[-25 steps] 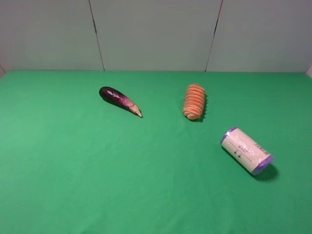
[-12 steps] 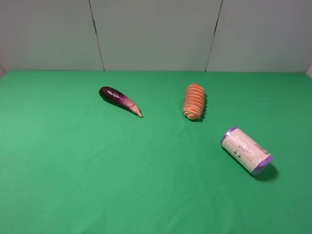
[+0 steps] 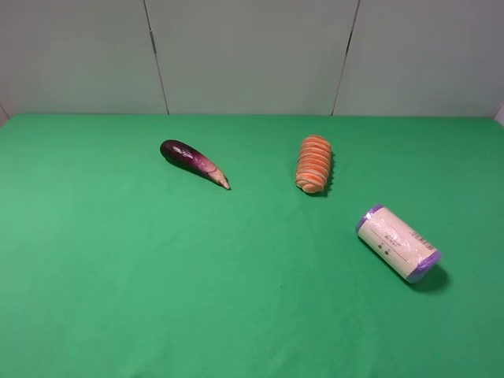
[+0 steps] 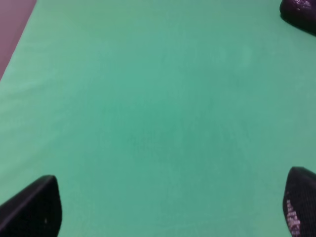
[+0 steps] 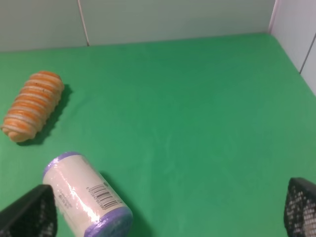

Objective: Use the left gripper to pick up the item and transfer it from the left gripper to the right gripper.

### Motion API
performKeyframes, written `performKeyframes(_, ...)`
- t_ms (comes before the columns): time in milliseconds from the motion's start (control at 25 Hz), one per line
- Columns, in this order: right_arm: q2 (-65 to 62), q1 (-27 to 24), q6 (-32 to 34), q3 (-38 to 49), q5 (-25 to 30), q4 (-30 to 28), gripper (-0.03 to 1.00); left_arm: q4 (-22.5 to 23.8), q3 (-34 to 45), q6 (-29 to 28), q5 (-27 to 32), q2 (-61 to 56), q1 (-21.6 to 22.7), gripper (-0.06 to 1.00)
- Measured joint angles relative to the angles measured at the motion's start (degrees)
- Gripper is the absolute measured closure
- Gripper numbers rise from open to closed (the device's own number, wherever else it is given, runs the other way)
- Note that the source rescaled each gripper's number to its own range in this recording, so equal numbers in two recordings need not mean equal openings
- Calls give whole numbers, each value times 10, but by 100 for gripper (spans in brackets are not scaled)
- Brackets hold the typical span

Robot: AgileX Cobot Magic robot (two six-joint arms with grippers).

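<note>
The item, a cream-white can (image 3: 398, 243) with purple ends, lies on its side on the green cloth at the right. The right wrist view shows the can (image 5: 85, 199) close by, its barcode facing up. My right gripper (image 5: 168, 222) is open, only its two fingertips (image 5: 30, 212) showing at the frame's corners, nothing between them. My left gripper (image 4: 168, 212) is open too, its fingertips (image 4: 34, 207) wide apart over bare cloth. Neither arm appears in the exterior high view.
A dark purple eggplant (image 3: 193, 161) lies at the back left, its end (image 4: 298, 12) also in the left wrist view. An orange ribbed bread roll (image 3: 314, 164) sits mid-back. Pale wall panels (image 3: 252, 55) stand behind the cloth.
</note>
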Motion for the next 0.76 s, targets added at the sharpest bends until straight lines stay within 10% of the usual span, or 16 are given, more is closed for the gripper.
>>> performKeyframes(760, 0, 0, 0, 0, 0, 0, -3, 0, 0, 0, 0, 0, 0, 25)
